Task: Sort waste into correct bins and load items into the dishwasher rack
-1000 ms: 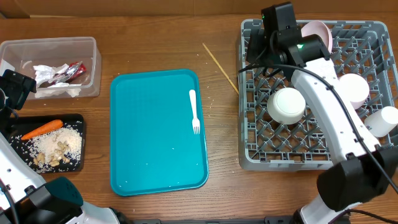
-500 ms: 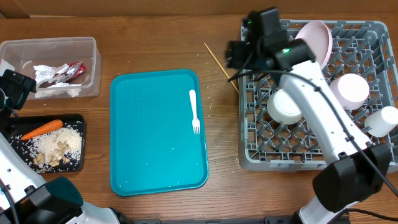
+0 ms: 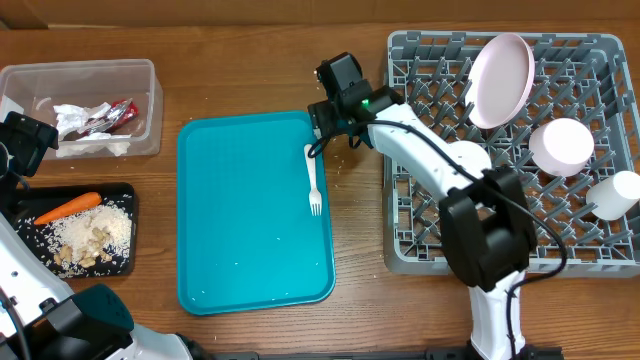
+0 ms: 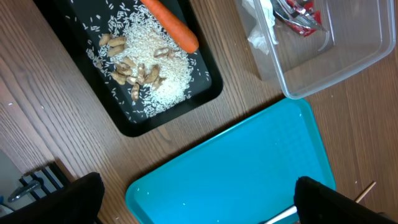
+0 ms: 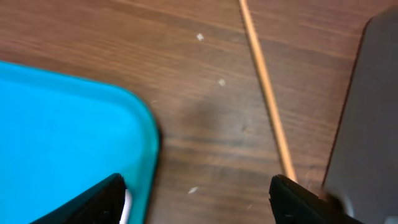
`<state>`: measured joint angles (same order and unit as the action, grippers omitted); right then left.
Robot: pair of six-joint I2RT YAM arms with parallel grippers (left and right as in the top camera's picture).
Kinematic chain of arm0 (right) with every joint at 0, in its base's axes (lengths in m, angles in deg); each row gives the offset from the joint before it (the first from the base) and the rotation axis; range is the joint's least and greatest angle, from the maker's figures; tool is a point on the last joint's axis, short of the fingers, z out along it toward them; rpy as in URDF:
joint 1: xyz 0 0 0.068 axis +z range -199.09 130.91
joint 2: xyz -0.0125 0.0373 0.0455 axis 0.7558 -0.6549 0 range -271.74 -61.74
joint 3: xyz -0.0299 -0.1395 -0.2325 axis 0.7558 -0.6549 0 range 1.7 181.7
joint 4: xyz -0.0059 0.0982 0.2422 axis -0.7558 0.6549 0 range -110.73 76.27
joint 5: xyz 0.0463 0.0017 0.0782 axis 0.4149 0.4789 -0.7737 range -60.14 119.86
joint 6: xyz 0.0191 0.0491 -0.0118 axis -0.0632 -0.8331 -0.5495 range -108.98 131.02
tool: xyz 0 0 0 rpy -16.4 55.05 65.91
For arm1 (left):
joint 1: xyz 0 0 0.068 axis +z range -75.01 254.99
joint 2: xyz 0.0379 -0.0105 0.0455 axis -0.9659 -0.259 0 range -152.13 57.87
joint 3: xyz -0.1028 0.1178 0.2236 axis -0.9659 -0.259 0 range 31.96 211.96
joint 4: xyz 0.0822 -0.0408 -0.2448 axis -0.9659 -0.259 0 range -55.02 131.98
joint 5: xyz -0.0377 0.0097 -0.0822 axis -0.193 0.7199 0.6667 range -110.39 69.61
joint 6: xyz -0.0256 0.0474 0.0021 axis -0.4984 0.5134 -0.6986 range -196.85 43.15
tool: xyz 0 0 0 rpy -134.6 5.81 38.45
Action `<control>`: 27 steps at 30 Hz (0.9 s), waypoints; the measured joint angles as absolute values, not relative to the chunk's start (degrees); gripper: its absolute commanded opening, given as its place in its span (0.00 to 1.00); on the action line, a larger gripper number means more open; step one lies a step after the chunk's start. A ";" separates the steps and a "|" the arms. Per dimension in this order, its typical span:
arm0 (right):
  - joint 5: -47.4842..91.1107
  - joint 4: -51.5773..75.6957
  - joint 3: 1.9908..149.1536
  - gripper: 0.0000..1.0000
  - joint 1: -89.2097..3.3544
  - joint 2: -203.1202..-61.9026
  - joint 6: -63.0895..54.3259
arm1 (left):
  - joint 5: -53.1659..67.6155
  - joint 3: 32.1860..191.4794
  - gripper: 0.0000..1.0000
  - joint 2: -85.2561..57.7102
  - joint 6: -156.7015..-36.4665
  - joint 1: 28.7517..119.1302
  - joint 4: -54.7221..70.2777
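My right gripper point(image 3: 335, 125) point(image 5: 199, 205) is open and holds nothing, low over the bare wood between the teal tray's far right corner and the dishwasher rack point(image 3: 410, 262). The thin wooden stick point(image 5: 264, 81) lies just right of it. On the teal tray the white fork point(image 3: 312, 180) lies close below it. In the rack a pink plate point(image 3: 500, 67) leans on edge, with a bowl point(image 3: 560, 145) and a white cup point(image 3: 615, 195) to its right. At the table's left edge my left gripper point(image 3: 25, 140) point(image 4: 199, 208) hangs open and empty.
A clear tub point(image 3: 80, 70) at the far left holds white napkins point(image 3: 85, 125) and a red wrapper point(image 3: 115, 115). A black tray point(image 3: 120, 195) in front of it holds a carrot point(image 3: 68, 207) and grainy scraps point(image 3: 95, 240). The teal tray point(image 3: 250, 250) fills the middle.
My right gripper has opened, left the pink plate leaning in the rack, and swung left out of the rack to the teal tray's corner. The left arm has not moved.
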<state>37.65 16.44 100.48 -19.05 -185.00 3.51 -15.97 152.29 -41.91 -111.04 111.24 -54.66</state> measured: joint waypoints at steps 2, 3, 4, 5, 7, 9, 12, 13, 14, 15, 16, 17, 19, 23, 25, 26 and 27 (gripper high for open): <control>38.70 15.96 100.48 0.77 -19.07 -185.59 4.03 | -15.97 152.29 1.00 -41.91 -111.04 111.24 -54.66; 38.81 16.22 100.48 0.77 -19.07 -185.68 4.21 | -15.97 152.29 1.00 -41.91 -111.06 111.24 -54.66; 38.41 16.79 100.48 0.77 -19.07 -185.72 4.25 | -15.97 152.29 1.00 -41.91 -111.06 111.24 -54.66; 37.69 17.47 100.48 0.77 -19.05 -185.72 4.38 | -15.97 152.29 1.00 -41.91 -111.04 111.24 -54.66; 35.66 20.20 100.50 0.75 -18.87 -185.72 3.84 | -15.97 152.29 1.00 -41.91 -111.06 111.24 -54.66; 33.23 24.33 100.65 0.72 -18.00 -185.79 1.91 | -15.97 152.29 1.00 -41.91 -111.06 111.24 -54.66; 30.59 27.65 100.74 0.68 -15.53 -185.79 -1.06 | -15.97 152.29 1.00 -41.91 -111.06 111.24 -54.63; 29.80 28.55 100.74 0.68 -14.04 -185.81 -2.39 | -15.97 152.29 1.00 -41.91 -111.06 111.24 -54.63; 29.26 29.05 100.76 0.68 -12.62 -185.81 -3.46 | -15.97 152.29 1.00 -41.91 -111.04 111.24 -54.66; 28.97 29.38 100.81 0.68 -11.64 -185.81 -4.14 | -15.97 152.29 1.00 -41.91 -111.04 111.24 -54.63; 28.75 29.80 100.81 0.68 -10.26 -185.81 -5.45 | -15.97 152.29 1.00 -41.91 -111.04 111.24 -54.66; 28.60 30.23 100.81 0.68 -8.93 -185.81 -6.65 | -15.97 152.29 1.00 -41.91 -111.06 111.24 -54.66; 29.43 31.00 100.81 0.68 -6.37 -185.81 -9.69 | -15.97 152.29 1.00 -41.91 -111.04 111.24 -54.66; 33.21 32.24 100.78 0.69 -3.49 -185.81 -15.14 | -15.97 152.29 1.00 -41.91 -111.04 111.24 -54.63; 34.50 31.44 100.74 0.69 -3.14 -185.83 -16.88 | -15.97 152.29 1.00 -41.91 -111.04 111.24 -54.66; 35.55 31.13 100.67 0.69 -3.16 -185.83 -17.76 | -15.97 152.29 1.00 -41.91 -111.06 111.24 -54.63; 36.25 31.09 100.57 0.69 -3.27 -185.83 -18.24 | -15.97 152.29 1.00 -41.91 -111.04 111.24 -54.66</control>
<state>36.25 31.09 100.57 -3.27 -185.83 -18.24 -15.97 152.29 -41.91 -111.04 111.24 -54.66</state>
